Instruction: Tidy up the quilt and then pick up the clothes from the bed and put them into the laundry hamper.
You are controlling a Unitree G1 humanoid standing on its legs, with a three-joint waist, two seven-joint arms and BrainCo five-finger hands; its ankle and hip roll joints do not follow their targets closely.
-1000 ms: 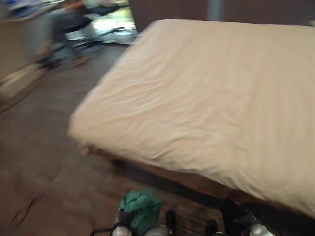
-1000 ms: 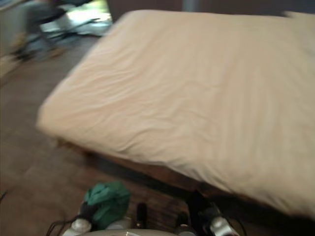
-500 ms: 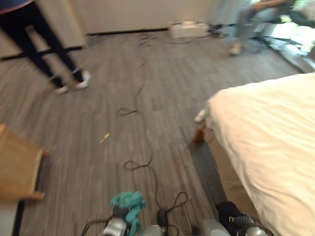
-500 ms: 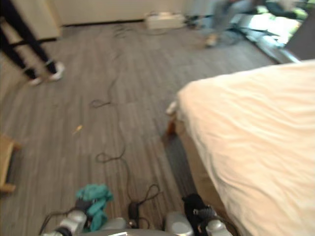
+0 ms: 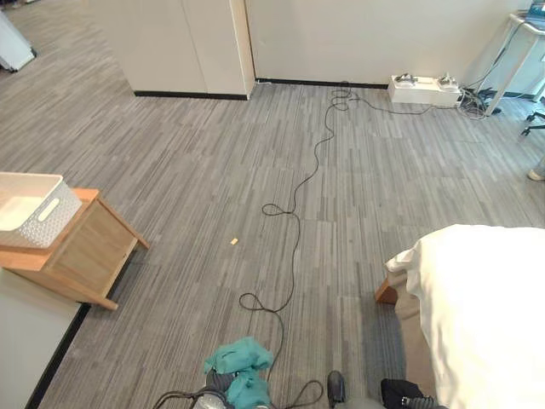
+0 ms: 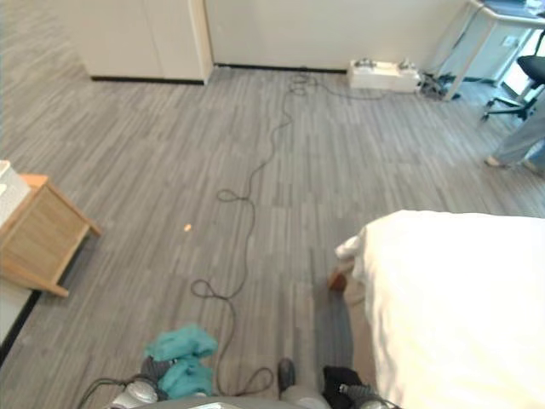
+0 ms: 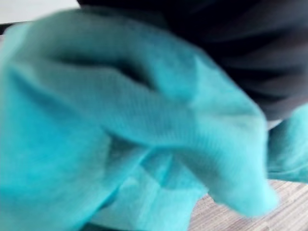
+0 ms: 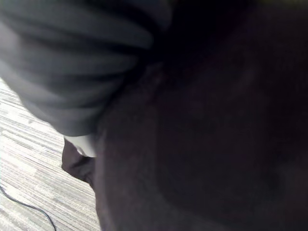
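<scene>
A teal garment is bunched over my left hand at the bottom edge of the eye views, above the floor. A black garment hangs at my right hand beside the bed's corner, and it covers most of the right wrist view. The bed with its smooth cream quilt lies at the lower right. A white perforated hamper sits on a low wooden stand at the far left.
Grey striped floor stretches ahead to a beige cabinet and the wall. A white box with cords sits by the wall. A person's leg and an office chair are at the far right.
The camera has swung left, from the bed to the open floor and the hamper stand. The person in dark trousers has left the view. Both garments stay at my hands.
</scene>
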